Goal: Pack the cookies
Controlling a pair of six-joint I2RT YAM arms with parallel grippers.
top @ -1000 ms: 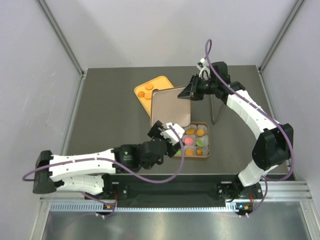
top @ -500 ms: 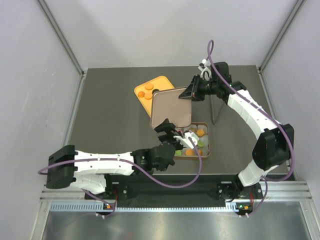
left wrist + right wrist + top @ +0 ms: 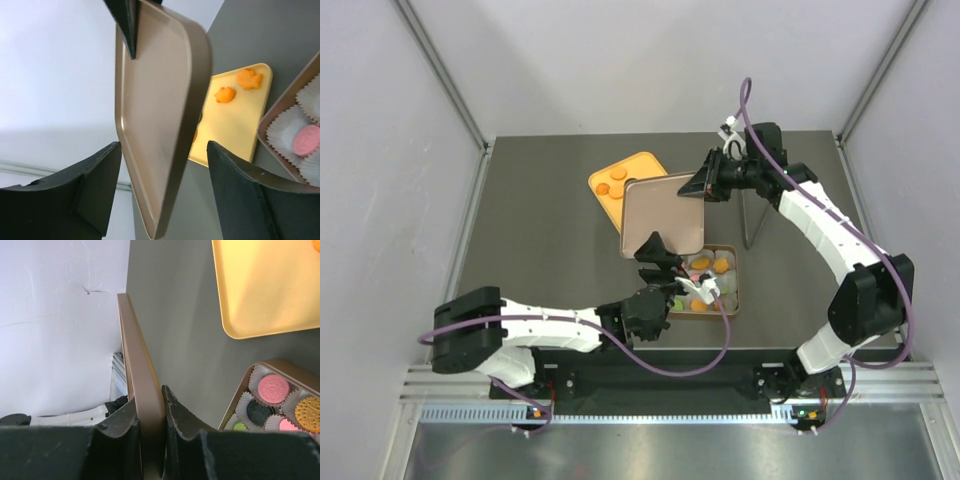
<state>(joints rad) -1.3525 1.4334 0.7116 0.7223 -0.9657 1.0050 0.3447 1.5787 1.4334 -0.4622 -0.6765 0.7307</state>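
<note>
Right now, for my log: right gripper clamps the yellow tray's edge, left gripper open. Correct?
No: the right wrist view shows the right gripper clamping the brown lid by its edge, not the yellow tray. The left gripper is open.

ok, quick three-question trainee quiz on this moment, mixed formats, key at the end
1. True or false: the right gripper is clamped on the edge of the tin lid.
2. Where do the irregular orange cookies lie? A) on the yellow tray B) in the square tin C) on the bare table
3. Fill in: the left gripper has its jaws ____, one on each side of the lid.
Key: 1 true; 2 A; 3 open.
</note>
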